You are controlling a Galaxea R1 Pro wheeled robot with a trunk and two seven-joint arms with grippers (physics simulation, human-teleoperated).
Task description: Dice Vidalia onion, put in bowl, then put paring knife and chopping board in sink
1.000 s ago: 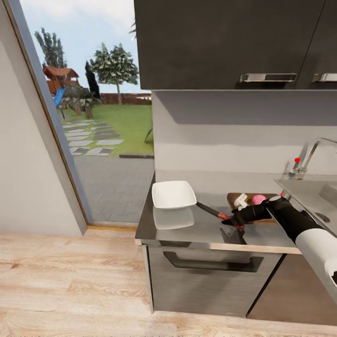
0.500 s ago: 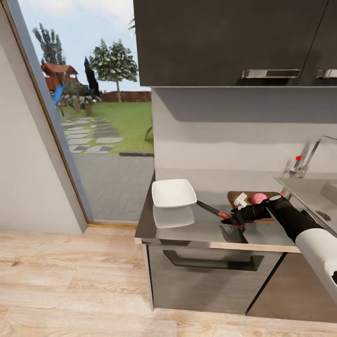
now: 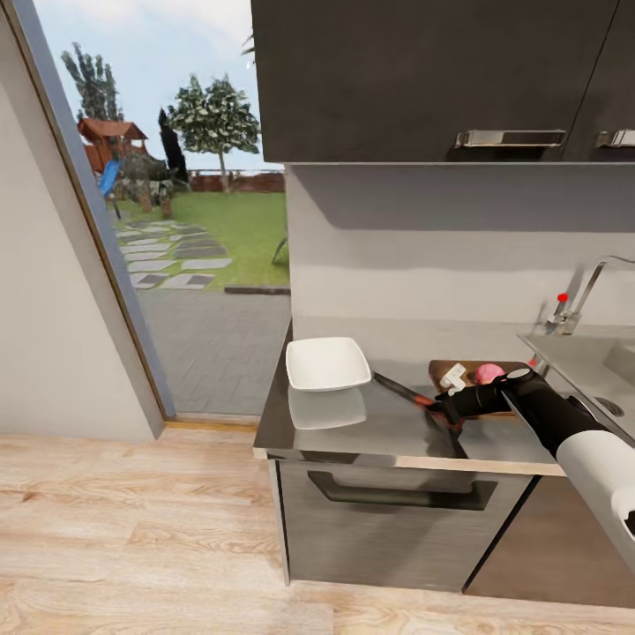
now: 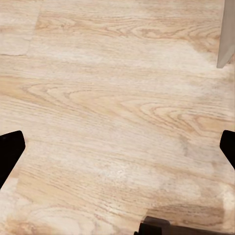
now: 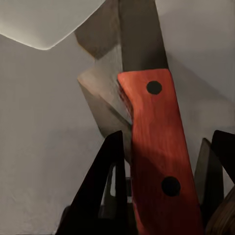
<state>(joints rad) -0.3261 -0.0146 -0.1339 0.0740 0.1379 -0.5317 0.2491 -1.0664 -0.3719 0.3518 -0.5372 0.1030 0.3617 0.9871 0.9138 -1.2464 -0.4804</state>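
Head view: right gripper (image 3: 438,412) reaches in from 3 o'clock low over the countertop (image 3: 353,432), fingers closed around the red handle of the paring knife (image 3: 404,395); dark blade points toward 10 o'clock, tip close to the bowl (image 3: 326,364), whether touching I can't tell. Bowl sits upright on the countertop's left part, at about 9 o'clock from the knife. Chopping board (image 3: 467,375) lies flat on the countertop at about 2 o'clock from the gripper, with the pink Vidalia onion (image 3: 485,374) on it and a small white piece (image 3: 454,377) next to the onion. Sink (image 3: 600,370) at the right edge, chrome tap (image 3: 578,304) with red dot behind it. Right wrist view: knife handle (image 5: 161,161) with two dark rivets sits between the two dark fingers (image 5: 105,181), bowl rim (image 5: 46,22) beyond the blade. Left wrist view: left gripper (image 4: 117,149) spread wide, fingertips (image 4: 10,152) at opposite edges, nothing between them, wood floor (image 4: 117,98) below.
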